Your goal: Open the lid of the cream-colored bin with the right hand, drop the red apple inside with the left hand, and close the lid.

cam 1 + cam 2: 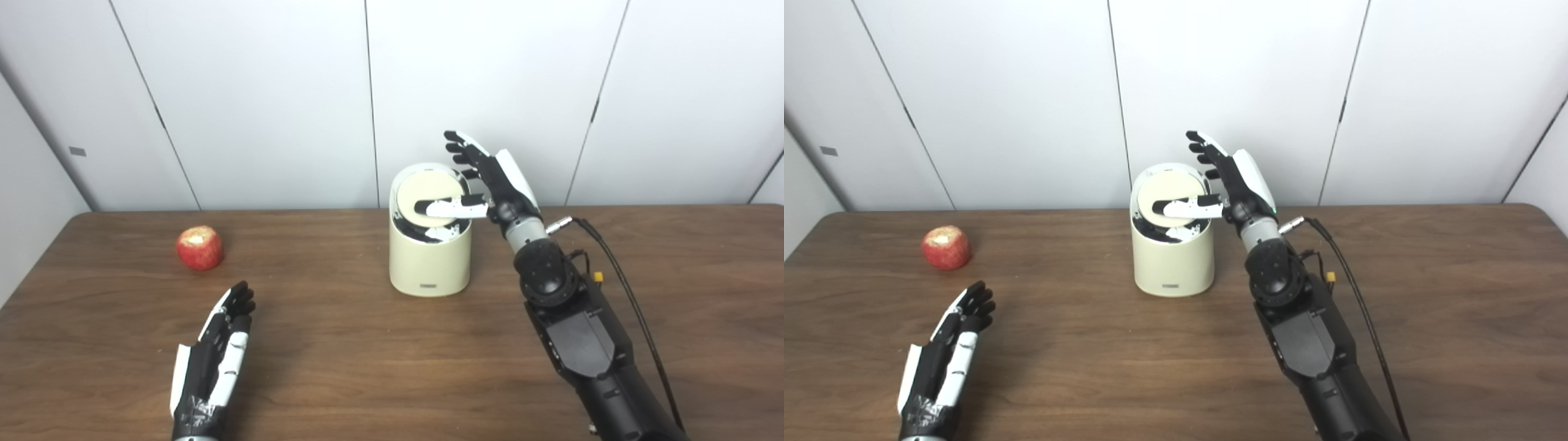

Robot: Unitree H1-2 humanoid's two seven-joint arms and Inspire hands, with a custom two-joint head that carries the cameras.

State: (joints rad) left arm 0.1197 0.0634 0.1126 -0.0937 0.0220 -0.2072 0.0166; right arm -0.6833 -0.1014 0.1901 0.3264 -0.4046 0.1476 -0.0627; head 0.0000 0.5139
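Apple (199, 247), red with a pale patch on top, sits on the wooden counter (343, 355) ahead of the left robot hand (211, 364) and just to its left, well apart from it. That left robot hand lies low over the counter, fingers straight and close together, holding nothing. Farther right stands the cream-colored bin (430, 257), just left of the right robot hand (490, 180). Its round lid (429, 193) is shut, with dark reflections in the shiny rim below its front edge. The right robot hand is raised beside the bin's rim, fingers spread upward, thumb (450, 207) reaching across the lid's top.
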